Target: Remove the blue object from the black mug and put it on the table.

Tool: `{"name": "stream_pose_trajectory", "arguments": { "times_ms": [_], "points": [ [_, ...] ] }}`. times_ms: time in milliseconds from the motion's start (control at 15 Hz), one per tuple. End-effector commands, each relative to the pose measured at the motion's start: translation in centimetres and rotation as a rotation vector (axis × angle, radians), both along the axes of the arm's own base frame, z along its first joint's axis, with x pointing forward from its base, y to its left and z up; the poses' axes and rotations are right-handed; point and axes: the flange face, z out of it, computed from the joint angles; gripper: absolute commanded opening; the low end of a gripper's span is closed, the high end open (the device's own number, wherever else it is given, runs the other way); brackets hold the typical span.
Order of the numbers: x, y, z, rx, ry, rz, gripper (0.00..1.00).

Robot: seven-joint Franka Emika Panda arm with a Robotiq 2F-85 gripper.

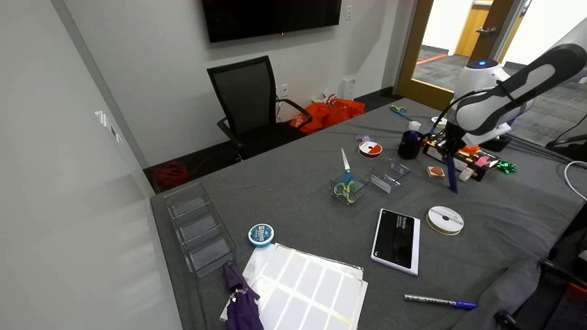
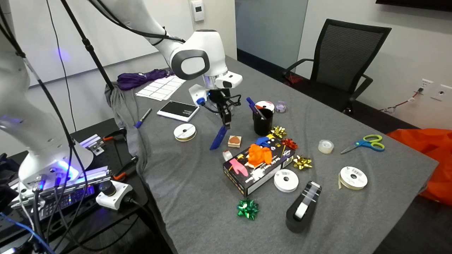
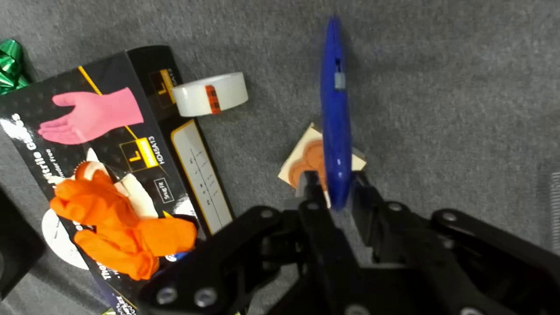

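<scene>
The blue object is a slim blue stick held by its upper end between the fingertips of my gripper. It hangs tilted in both exterior views. I cannot tell whether its lower end touches the table. The gripper is nearly closed around it. A thin gap shows beside one finger in the wrist view. The black mug stands upright beside the gripper, with a blue pen and other sticks in it. It also shows in an exterior view and is out of the wrist view.
A wooden stamp lies close under the gripper. A glove box with orange gloves and a tape roll are beside it. A ribbon spool, a tablet box and a marker also lie around.
</scene>
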Motion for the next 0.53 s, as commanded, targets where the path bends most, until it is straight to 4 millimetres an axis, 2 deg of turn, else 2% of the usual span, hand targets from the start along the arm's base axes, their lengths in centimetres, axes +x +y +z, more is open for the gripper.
{"name": "stream_pose_trajectory", "arguments": {
  "times_ms": [0, 400, 467],
  "points": [
    [-1.35, -0.32, 0.84, -0.017, -0.01, 0.015, 0.56],
    [-1.16, -0.22, 1.65, 0.001, -0.032, 0.01, 0.98],
    [-1.11, -0.19, 1.83, 0.003, -0.041, 0.007, 1.0]
  ]
}}
